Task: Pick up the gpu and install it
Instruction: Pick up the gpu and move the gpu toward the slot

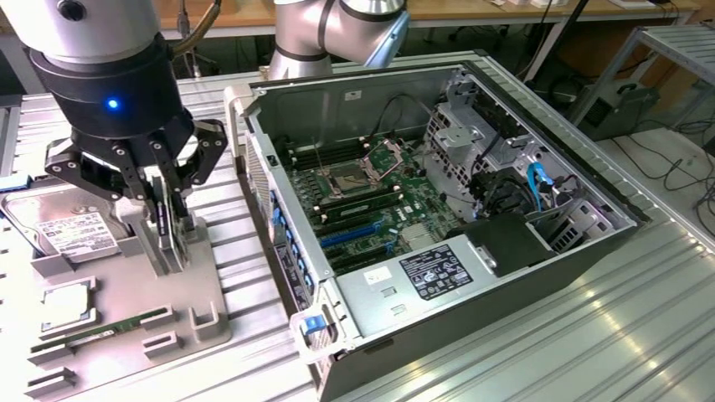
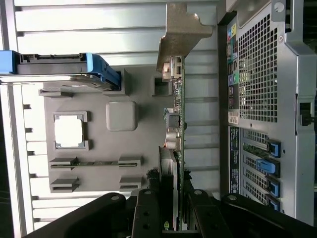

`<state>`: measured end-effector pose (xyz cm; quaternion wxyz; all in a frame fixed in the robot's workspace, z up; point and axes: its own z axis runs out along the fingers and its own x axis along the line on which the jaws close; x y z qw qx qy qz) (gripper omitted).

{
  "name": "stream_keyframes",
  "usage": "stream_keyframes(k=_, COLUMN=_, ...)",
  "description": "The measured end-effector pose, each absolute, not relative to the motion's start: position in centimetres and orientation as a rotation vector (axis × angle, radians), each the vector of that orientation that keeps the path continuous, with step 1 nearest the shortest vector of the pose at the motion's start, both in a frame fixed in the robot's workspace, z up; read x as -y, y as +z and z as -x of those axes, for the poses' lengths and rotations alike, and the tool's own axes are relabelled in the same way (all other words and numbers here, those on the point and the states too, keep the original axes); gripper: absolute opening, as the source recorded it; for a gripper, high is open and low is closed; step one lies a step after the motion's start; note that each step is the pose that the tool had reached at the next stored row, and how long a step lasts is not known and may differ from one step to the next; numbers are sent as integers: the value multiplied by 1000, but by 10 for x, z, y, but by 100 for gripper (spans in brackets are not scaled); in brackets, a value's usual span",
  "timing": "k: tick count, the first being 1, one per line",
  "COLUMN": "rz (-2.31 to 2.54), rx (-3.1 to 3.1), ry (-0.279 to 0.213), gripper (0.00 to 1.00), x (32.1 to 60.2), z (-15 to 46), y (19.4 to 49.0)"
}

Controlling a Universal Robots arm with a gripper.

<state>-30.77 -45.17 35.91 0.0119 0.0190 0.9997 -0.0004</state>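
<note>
Gpu (image 2: pixel 176 124) is held on edge by the hand (image 2: pixel 174 208), closed narrowly on it, directly below the hand at the grey holder (image 2: pixel 99 144), and should probably be drawn straight up, without tilt, so that jamming is avoided.

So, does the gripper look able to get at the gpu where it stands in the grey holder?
Probably yes: the gripper is right over the gpu, which stands on edge in the grey holder; the hard drive and computer case sit off to either side.
</note>
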Motion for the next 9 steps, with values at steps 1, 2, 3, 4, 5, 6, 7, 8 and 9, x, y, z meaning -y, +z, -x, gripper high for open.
stream_keyframes(k=1, rz=-59, rx=-3117, ry=-1, gripper=27, x=452, z=308, y=361)
stream_keyframes(k=2, rz=-59, rx=-3117, ry=-1, gripper=27, x=452, z=308, y=362)
stream_keyframes(k=3, rz=-59, rx=-3117, ry=-1, gripper=27, x=452, z=308, y=364)
stream_keyframes(k=4, rz=-59, rx=-3117, ry=-1, gripper=27, x=452, z=308, y=366)
stream_keyframes(k=5, rz=-59, rx=-3117, ry=-1, gripper=27, x=452, z=308, y=368)
stream_keyframes(k=6, rz=-59, rx=-3117, ry=-1, gripper=27, x=452, z=308, y=370)
stream_keyframes(k=7, rz=-59, rx=-3117, ry=-1, gripper=27, x=452, z=308, y=372)
stream_keyframes(k=8, rz=-59, rx=-3117, ry=-1, gripper=27, x=452, z=308, y=374)
stream_keyframes(k=9, rz=-59, rx=-3117, ry=-1, gripper=27, x=452, z=308, y=377)
